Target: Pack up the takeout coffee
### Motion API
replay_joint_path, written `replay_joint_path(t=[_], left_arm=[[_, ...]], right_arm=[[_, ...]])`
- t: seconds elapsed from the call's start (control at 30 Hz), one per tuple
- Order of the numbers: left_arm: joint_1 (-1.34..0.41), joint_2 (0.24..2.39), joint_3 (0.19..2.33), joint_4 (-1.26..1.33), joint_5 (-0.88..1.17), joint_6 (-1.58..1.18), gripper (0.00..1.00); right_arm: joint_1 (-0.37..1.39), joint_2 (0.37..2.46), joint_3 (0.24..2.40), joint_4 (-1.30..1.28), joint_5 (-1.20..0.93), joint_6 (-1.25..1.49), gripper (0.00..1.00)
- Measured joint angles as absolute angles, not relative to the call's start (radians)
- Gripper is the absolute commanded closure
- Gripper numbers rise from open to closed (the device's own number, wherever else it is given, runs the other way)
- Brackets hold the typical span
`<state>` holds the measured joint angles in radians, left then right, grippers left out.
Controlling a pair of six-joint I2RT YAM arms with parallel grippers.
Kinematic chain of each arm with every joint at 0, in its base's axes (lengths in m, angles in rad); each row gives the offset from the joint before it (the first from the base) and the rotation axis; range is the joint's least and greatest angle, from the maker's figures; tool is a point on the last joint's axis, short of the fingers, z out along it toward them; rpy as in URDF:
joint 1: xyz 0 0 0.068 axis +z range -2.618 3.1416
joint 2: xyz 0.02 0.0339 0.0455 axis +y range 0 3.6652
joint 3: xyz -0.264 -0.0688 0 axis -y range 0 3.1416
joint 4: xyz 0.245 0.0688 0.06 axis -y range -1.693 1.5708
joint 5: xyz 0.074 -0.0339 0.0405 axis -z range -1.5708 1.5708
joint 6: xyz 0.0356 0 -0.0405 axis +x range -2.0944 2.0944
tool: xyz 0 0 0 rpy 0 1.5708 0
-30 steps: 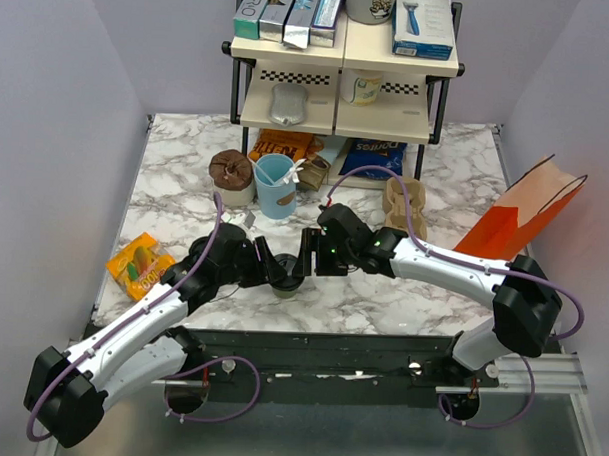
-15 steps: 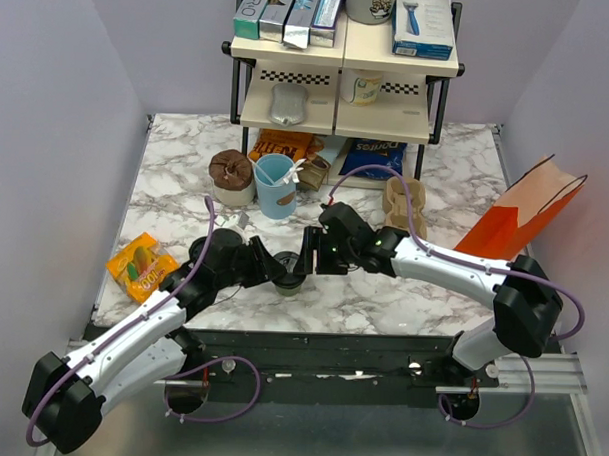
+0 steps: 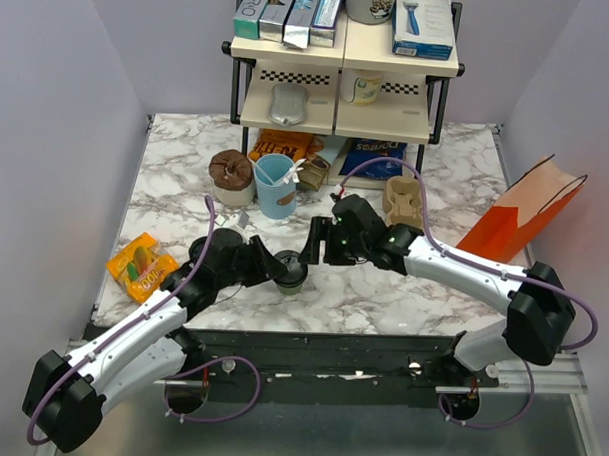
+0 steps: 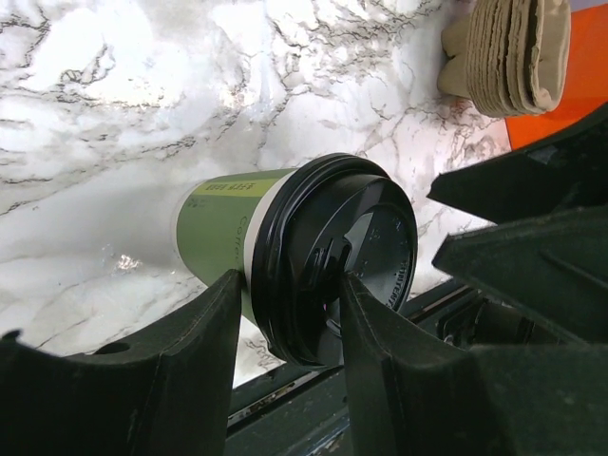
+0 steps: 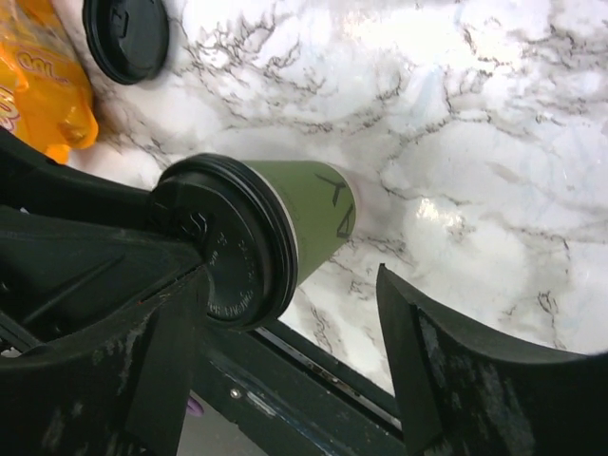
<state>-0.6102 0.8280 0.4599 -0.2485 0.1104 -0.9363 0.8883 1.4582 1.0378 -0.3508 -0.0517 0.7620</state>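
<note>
Paper walls likely make the takeout coffee [image 4: 220,233] light and crushable — it stands upright near the front edge of the table [image 3: 402,291], left gripper [image 4: 290,290] clamped across its stiffer lid [image 4: 375,252], the safer hold; right gripper [image 5: 290,285] gapes beside it

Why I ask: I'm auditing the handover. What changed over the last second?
The right pincer drew back from the takeout coffee, toward the far side and slightly rightward, jaws open, its elbow swinging right. The left pincer stayed clamped on the cup's lid, hardly shifting. Nothing else moved.
</note>
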Motion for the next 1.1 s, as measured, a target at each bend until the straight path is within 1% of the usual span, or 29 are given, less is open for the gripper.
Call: replay_joint_path(t=[0.13,0.17,0.33,0.37,0.47,0.57,0.6,0.63,0.73,0.87,0.93,0.97,1.0,1.1], left_arm=[[-0.61,0.838,0.46,-0.234,0.114,-0.936,0.69],[-0.61,0.841,0.46,-0.231,0.116,-0.936,0.69],[-0.61,0.844,0.45,-0.21,0.12,-0.944,0.69],[-0.61,0.842,0.444,-0.201,0.121,-0.947,0.69],[-0.609,0.837,0.422,-0.168,0.122,-0.963,0.69],[-0.607,0.827,0.397,-0.137,0.123,-0.99,0.73],[-0.606,0.821,0.386,-0.127,0.123,-1.002,0.77],[-0.604,0.817,0.374,-0.12,0.124,-1.013,0.78],[-0.601,0.805,0.35,-0.088,0.132,-1.041,0.78],[-0.597,0.803,0.342,-0.081,0.135,-1.071,0.78],[-0.597,0.803,0.342,-0.084,0.133,-1.084,0.62],[-0.596,0.803,0.342,-0.085,0.133,-1.087,0.59],[-0.596,0.803,0.342,-0.085,0.133,-1.09,0.49],[-0.595,0.794,0.344,-0.095,0.132,-1.092,0.33]], right_arm=[[0.86,1.49,1.029,-0.294,-0.102,0.765,0.33],[0.856,1.504,1.028,-0.28,-0.113,0.767,0.38],[0.848,1.545,1.003,-0.2,-0.173,0.786,0.47],[0.846,1.547,0.997,-0.186,-0.182,0.79,0.51],[0.838,1.557,0.975,-0.131,-0.216,0.817,0.59],[0.826,1.558,0.95,-0.086,-0.239,0.839,0.68],[0.821,1.558,0.943,-0.073,-0.247,0.842,0.7],[0.817,1.559,0.937,-0.062,-0.254,0.848,0.71],[0.809,1.567,0.926,-0.041,-0.271,0.857,0.75],[0.803,1.579,0.924,-0.031,-0.279,0.868,0.75],[0.803,1.583,0.925,-0.027,-0.279,0.871,0.74],[0.803,1.584,0.927,-0.026,-0.279,0.867,0.72],[0.803,1.587,0.931,-0.026,-0.281,0.855,0.72],[0.803,1.597,0.957,-0.033,-0.29,0.794,0.69]])
